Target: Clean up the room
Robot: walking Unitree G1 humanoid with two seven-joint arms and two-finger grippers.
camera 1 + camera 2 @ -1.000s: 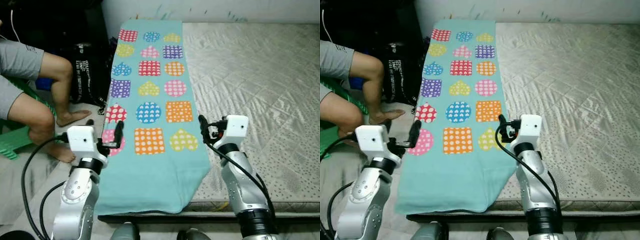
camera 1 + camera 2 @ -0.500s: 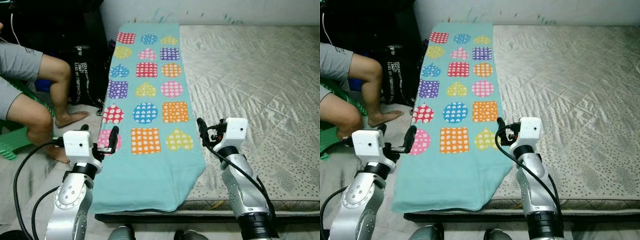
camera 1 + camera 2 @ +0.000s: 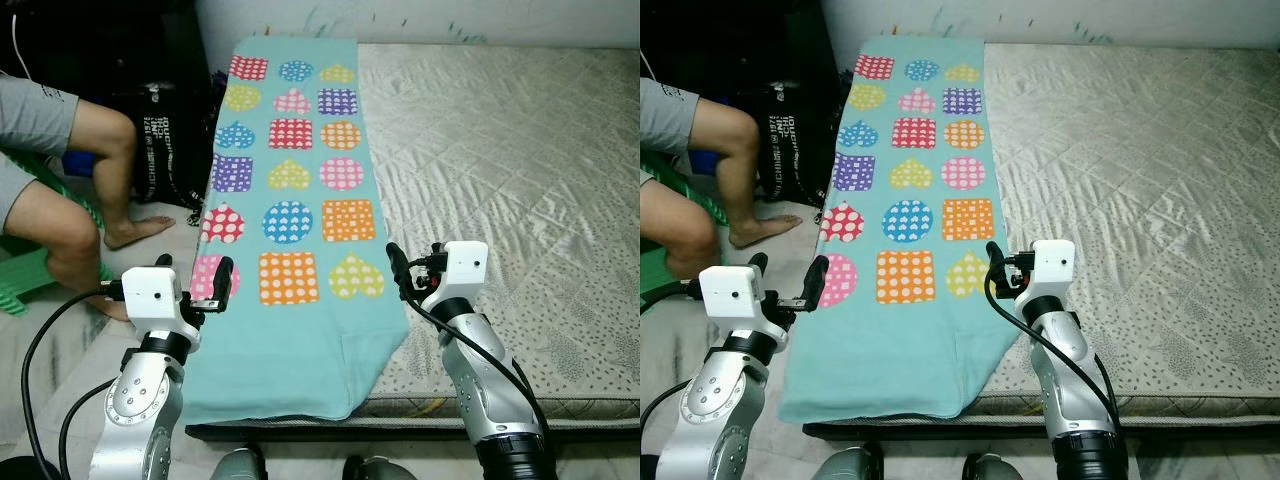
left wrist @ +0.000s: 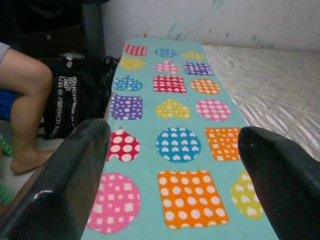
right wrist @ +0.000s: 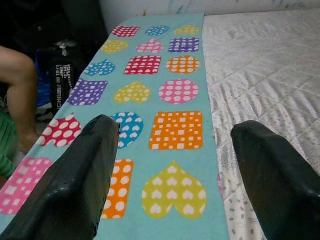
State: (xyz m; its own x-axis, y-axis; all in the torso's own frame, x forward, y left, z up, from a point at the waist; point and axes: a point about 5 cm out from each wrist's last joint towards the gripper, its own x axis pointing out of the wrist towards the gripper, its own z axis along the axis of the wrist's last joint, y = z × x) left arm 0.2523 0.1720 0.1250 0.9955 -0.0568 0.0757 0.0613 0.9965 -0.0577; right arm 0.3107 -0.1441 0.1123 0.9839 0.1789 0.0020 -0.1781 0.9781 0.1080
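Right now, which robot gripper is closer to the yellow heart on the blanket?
Right. The right gripper hovers beside the yellow heart at the blanket's mattress-side edge; the left gripper is across the blanket by the pink circle.

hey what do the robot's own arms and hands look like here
Both arms are jointed silver metal with loose black cables looping alongside. Each wrist carries a boxy white module. The left hand and right hand each have two long, glossy black fingers with rounded tips.

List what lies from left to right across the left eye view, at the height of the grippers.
Person's leg → left gripper → teal blanket → right gripper → bare mattress.
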